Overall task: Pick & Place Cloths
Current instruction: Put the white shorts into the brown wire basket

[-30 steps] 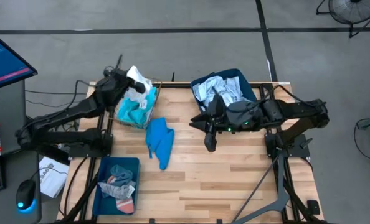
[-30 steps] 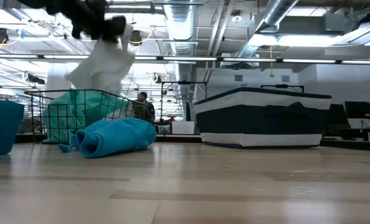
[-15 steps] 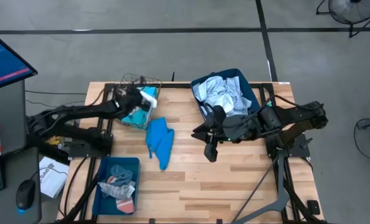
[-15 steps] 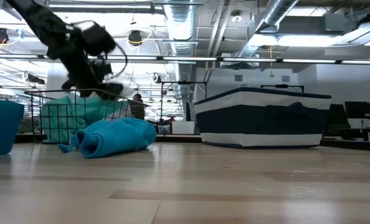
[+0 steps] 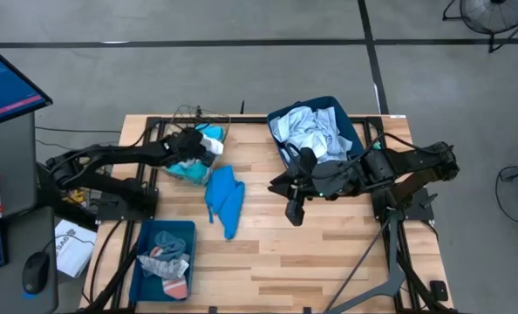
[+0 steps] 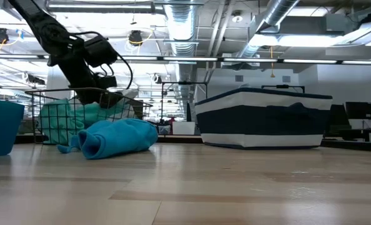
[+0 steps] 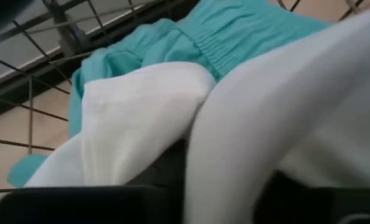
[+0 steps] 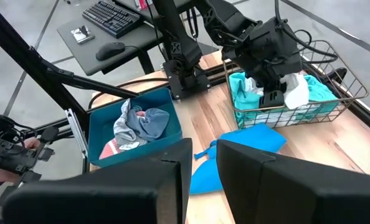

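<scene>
— Cloth of white [image 8: 295,91] is seen where, and is it held?

— It is down in the wire basket [image 5: 194,153] at the far left of the desk [image 5: 329,253], on top of the turquoise cloth [image 7: 235,31] that fills the basket. The left hand [image 8: 278,93] is lowered into the basket, and in the left wrist view its dark fingers [image 7: 166,168] are pressed against white fabric on both sides, but it is opening to let the white cloth go.

— And the other cloths?

— A bright blue cloth [image 5: 223,199] is spread on the desk just beside the basket, toward the desk's middle; in the low view it lies bunched in front of the basket's wires. Pale blue-grey and white cloths [image 5: 309,131] are heaped in the navy bin [image 5: 350,122] at the far right. A few small pieces, grey and coral among them [image 5: 166,257], are gathered in the teal tray [image 5: 146,234] at the near left corner.

— Where is the right hand [image 5: 292,208] placed?

— It is held over the bare middle of the desk, near the bright blue cloth and apart from it, in front of the bin. Its two fingers [image 8: 154,186] are seen parted in the right wrist view, with nothing between them.
</scene>
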Controlling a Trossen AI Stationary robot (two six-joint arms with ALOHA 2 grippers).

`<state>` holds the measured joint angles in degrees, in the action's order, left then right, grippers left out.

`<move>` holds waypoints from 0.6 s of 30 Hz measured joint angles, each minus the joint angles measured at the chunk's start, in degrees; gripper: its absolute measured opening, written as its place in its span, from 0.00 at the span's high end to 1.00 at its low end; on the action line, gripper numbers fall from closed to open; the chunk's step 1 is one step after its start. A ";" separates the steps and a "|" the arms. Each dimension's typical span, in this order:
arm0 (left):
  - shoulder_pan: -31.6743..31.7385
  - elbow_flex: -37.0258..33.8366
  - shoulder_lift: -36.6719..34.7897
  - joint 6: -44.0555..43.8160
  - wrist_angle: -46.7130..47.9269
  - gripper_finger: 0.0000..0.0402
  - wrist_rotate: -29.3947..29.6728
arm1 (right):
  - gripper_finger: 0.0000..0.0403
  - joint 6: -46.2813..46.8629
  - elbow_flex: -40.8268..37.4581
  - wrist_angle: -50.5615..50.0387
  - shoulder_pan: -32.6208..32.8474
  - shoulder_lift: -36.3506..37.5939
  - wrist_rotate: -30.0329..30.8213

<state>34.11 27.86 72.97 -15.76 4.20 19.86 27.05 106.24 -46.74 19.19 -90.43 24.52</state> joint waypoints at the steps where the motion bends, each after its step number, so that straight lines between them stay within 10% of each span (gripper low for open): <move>1: 0.00 -0.01 -0.49 0.32 0.03 0.76 -0.34 | 0.82 0.00 0.00 0.00 0.13 0.00 -0.01; 11: -0.03 -0.03 -13.25 5.42 0.27 0.39 -0.38 | 0.82 0.00 0.00 0.00 0.71 0.00 -0.23; 18: -0.03 0.88 -21.69 7.87 1.86 0.32 7.04 | 0.82 0.00 0.00 0.00 0.69 0.00 -0.28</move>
<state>34.09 28.75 51.29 -7.88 6.07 26.90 27.05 106.24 -46.74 19.88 -90.43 24.25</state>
